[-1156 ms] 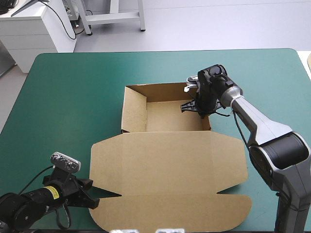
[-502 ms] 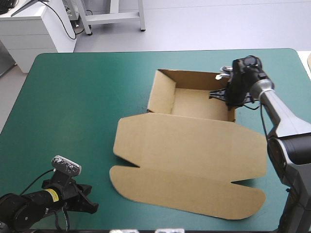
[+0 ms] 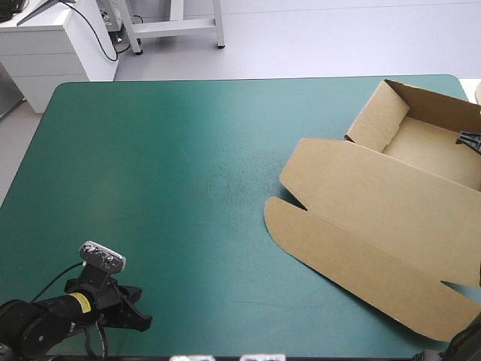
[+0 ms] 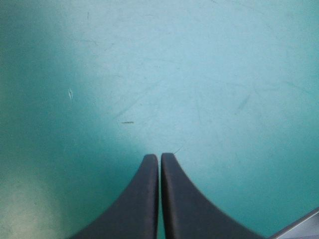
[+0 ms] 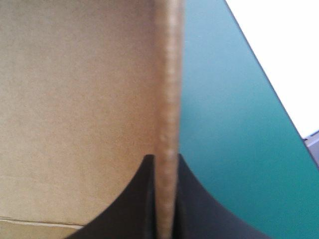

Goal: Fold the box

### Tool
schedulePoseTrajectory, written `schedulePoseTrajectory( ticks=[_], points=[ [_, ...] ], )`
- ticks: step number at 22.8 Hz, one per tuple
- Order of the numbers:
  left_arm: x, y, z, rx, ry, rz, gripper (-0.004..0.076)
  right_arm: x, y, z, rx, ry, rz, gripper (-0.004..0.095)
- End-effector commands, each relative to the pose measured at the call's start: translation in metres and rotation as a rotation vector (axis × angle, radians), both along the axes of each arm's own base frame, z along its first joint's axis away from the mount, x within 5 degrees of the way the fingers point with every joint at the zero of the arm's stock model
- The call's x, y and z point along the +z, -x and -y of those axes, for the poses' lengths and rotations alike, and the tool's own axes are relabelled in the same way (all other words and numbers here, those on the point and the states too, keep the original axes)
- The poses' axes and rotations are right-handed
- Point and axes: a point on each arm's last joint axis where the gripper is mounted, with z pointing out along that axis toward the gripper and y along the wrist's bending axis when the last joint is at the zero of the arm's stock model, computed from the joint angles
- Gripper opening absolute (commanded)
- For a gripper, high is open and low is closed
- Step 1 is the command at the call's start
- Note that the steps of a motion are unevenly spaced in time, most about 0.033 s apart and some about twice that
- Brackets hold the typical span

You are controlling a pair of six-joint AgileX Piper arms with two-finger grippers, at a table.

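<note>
Where the teal-green table [image 3: 173,165] nears its right edge, the brown box [image 3: 376,218] sits as an open tray, its walls raised at the far right corner and its lid lying flat toward the near edge. The right gripper [image 5: 164,159] pinches one upright wall [image 5: 167,74] edge-on between its black fingers. The left gripper [image 4: 159,157] sits at the near left corner, well apart from the box, fingers pressed together on nothing, with bare cover ahead.
</note>
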Motion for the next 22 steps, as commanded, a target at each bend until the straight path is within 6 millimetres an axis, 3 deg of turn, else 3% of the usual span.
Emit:
schedulePoseTrajectory(
  ticks=[1,6,8,9,13,18,22],
  points=[
    [0.009,-0.004,0.003,0.008,0.040,0.047,-0.0008,0.031,0.019,0.009,-0.033,0.031,0.069,-0.0021],
    [0.009,-0.004,0.003,0.008,0.040,0.047,-0.0008,0.031,0.021,0.013,-0.018,0.065,0.050,-0.0011],
    [0.009,-0.004,0.003,0.008,0.040,0.047,-0.0008,0.031,0.022,0.016,-0.003,0.100,0.030,0.0037],
    [0.009,-0.004,0.003,0.008,0.040,0.047,-0.0008,0.031,0.023,0.016,-0.003,0.104,0.028,0.0075],
    [0.009,-0.004,0.003,0.008,0.040,0.047,-0.0008,0.031,0.022,0.015,-0.002,0.092,0.034,0.0418],
    [0.009,-0.004,0.003,0.008,0.040,0.047,-0.0008,0.043,0.028,0.011,0.001,0.099,0.066,0.0435],
    [0.009,-0.004,0.003,0.008,0.040,0.047,-0.0008,0.080,0.049,-0.006,0.111,0.127,0.159,0.0432]
  ],
)
